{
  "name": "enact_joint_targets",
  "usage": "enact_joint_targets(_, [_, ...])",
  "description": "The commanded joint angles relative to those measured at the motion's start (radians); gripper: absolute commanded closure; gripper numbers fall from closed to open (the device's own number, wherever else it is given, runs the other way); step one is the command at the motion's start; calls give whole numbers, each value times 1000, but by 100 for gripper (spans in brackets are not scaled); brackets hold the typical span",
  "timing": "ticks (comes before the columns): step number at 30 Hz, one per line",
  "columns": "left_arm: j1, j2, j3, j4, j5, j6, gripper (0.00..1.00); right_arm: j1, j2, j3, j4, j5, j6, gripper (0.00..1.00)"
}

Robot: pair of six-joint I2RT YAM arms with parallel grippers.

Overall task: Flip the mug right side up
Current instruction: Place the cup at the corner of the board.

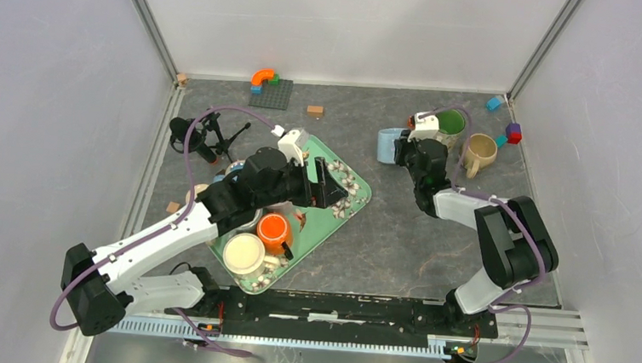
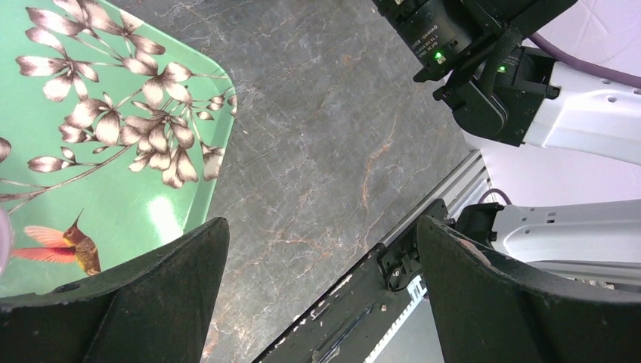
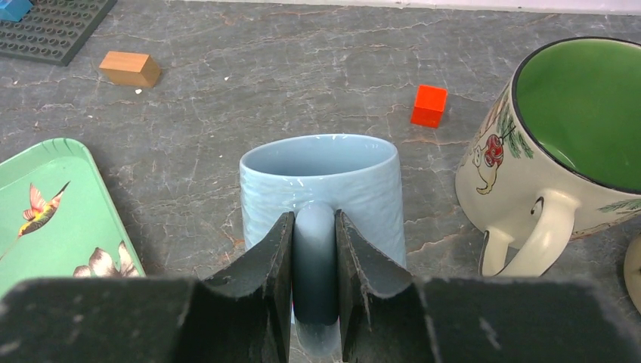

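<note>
Right jaws pinch the rounded handle [image 3: 314, 265] of the pale blue mug [image 3: 332, 181] - glossy, faintly ribbed cylinder, rim up, base hidden. Left jaws spread wide over the green floral tray [image 2: 91, 189]. Beside the mug: cream mug [image 3: 514, 166], green inside. Beyond: orange cube [image 3: 428, 105], wooden block [image 3: 130, 68]. Tabletop [image 3: 227, 113] is dark veined stone - plain white walls.

My left arm [image 1: 160, 237] and right arm [image 1: 463, 205] are white shells with black joints, each trailed by a purple cable [image 1: 186, 159]. My fingers [image 3: 261, 280] are scuffed matte-black wedges. Green lights [image 2: 438, 54] glow, probably on my right wrist.
</note>
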State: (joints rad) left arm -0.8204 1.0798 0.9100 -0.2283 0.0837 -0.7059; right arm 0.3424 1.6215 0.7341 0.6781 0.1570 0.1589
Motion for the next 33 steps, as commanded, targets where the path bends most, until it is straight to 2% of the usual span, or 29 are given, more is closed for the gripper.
enact_joint_targets(1, [0,-22,0,0,-8,42,0,-1,-18,-16,184,18,-4,100])
enact_joint_targets(6, [0,-31,-3,3,-23,43,0,0,-41,-61,174,10,25,100])
enact_joint_targets(17, [0,-11,-13,40,-33,35,0,0,-92,-151,112,-47,75,75])
enact_joint_targets(33, [1,35,-14,88,-27,22,0,6,-71,-178,40,-62,140,60])
